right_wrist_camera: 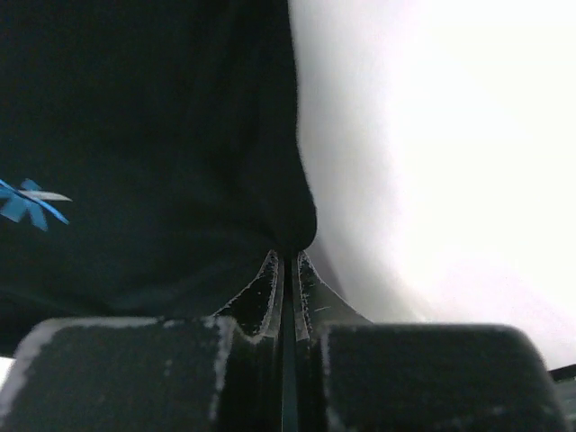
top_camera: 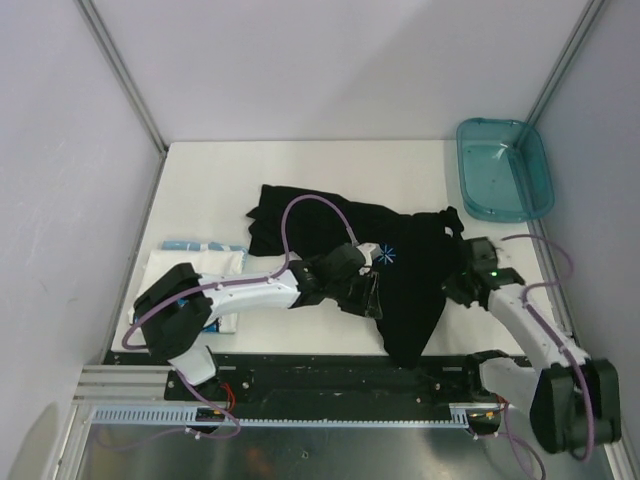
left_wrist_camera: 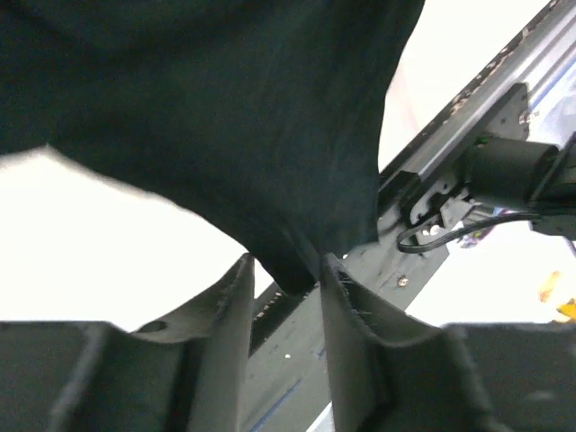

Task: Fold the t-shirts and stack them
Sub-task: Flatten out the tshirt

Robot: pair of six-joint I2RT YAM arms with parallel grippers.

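The black t-shirt [top_camera: 415,295] lies spread across the middle of the table, its blue starburst mark [top_camera: 387,254] facing up and its lower corner hanging over the front edge. My left gripper [top_camera: 368,292] is on the shirt's middle, its fingertips [left_wrist_camera: 335,270] opening at a bunched fold of black cloth [left_wrist_camera: 225,108]. My right gripper [top_camera: 462,270] is shut on the shirt's right edge [right_wrist_camera: 144,135], with the starburst [right_wrist_camera: 31,202] to its left. The white t-shirt [top_camera: 195,262] with blue print lies folded at the left, partly under my left arm.
A teal plastic bin [top_camera: 503,168] stands at the back right corner. The black mounting rail [top_camera: 330,368] runs along the table's front edge and also shows in the left wrist view [left_wrist_camera: 432,171]. Grey walls enclose the table at the left, back and right.
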